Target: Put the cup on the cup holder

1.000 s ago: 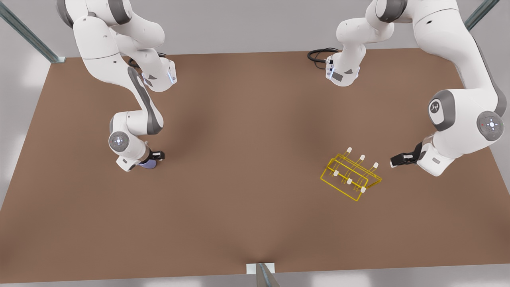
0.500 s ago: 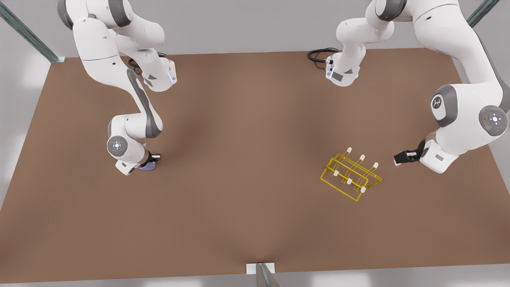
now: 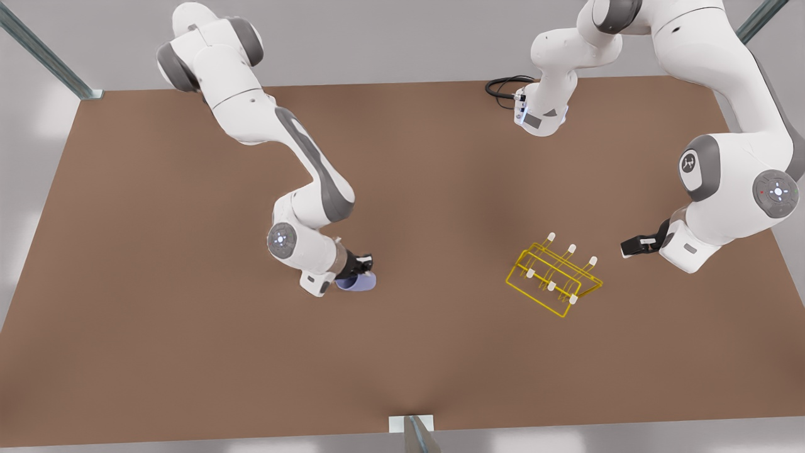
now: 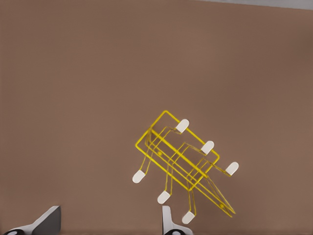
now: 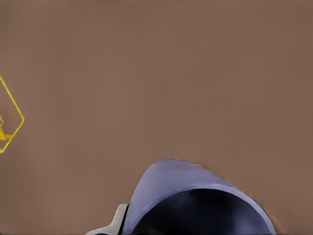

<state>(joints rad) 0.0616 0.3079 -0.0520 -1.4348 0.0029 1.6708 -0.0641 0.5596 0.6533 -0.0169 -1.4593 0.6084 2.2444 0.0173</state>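
The pale lavender-blue cup (image 3: 358, 282) hangs just above the brown table near the middle, with my right gripper (image 3: 361, 267) shut on it. In the right wrist view the cup (image 5: 195, 196) is close up, with its dark opening facing the camera. The yellow wire cup holder (image 3: 553, 275) with white-capped prongs stands on the table toward the front view's right, well apart from the cup. A corner of the cup holder (image 5: 10, 122) reaches into the right wrist view. My left gripper (image 3: 629, 247) waits open just to the right of the holder. In the left wrist view the cup holder (image 4: 181, 161) lies ahead of its fingertips and to the right.
A black cable (image 3: 503, 86) loops at the table's far edge by an arm base. A metal bracket (image 3: 412, 425) stands at the near edge. Bare brown table (image 3: 440, 264) lies between cup and holder.
My right arm has swung from the front view's left toward the middle, carrying the cup closer to the holder. The left gripper has barely shifted.
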